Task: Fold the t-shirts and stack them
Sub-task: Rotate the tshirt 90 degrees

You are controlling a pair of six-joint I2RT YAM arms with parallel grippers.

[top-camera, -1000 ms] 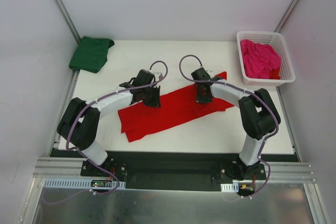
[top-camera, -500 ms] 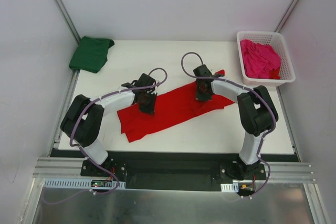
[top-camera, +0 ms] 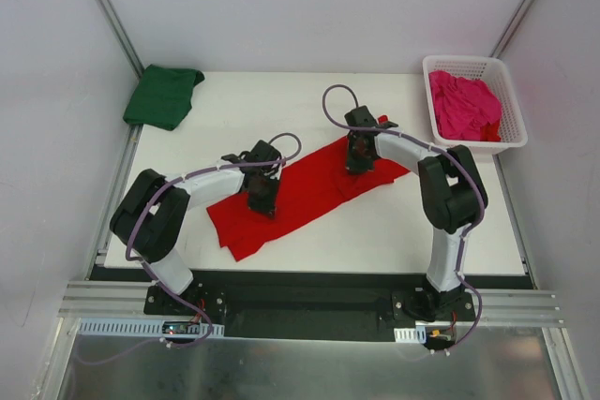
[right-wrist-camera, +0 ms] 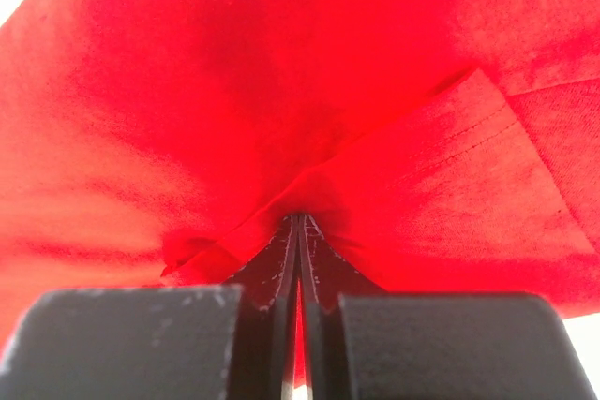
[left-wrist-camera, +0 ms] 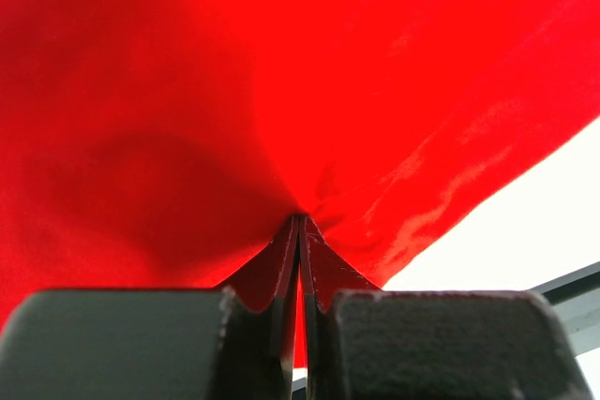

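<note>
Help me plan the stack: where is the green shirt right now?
In the top view the green shirt lies at the far left corner of the table, apart from the red shirt in the middle.

Red t-shirt (top-camera: 309,189) diagonal mid-table; green t-shirt (top-camera: 164,96) folded far-left; pink t-shirt (top-camera: 464,105) crumpled.

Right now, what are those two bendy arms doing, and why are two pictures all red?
They are robot arms. One picture looks down from above; two come from cameras on the wrists, so close that cloth fills them. On the white table lie a bright red cotton t-shirt and a dark green t-shirt; a magenta pink t-shirt sits in the white plastic lattice basket. The left gripper and the right gripper are pinched shut on the red shirt.
</note>
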